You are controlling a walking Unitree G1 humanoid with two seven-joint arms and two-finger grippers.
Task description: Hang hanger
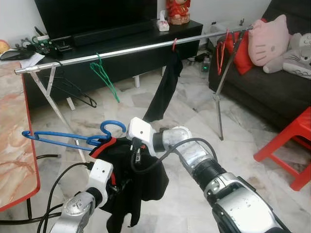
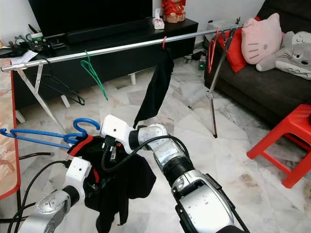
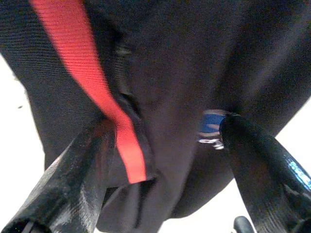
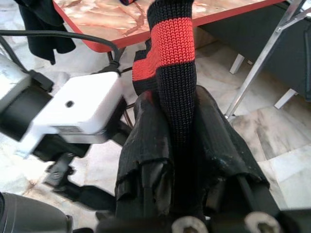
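Black garment (image 1: 146, 187) on blue hanger (image 1: 63, 138), pinched by right pincer (image 4: 177, 145).

A home living room

A dark sofa (image 1: 272, 87) with plush toys (image 1: 279, 41), a television (image 1: 97, 14) on a low black cabinet (image 1: 126, 53), marble floor (image 1: 194, 111), and a clothes rail (image 1: 136, 50) beyond the pincers.

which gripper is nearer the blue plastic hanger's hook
Right. The right gripper pinches the black-and-red knit garment just beside the blue plastic hanger's hook. The left gripper is open at the same garment lower down, below the hook.
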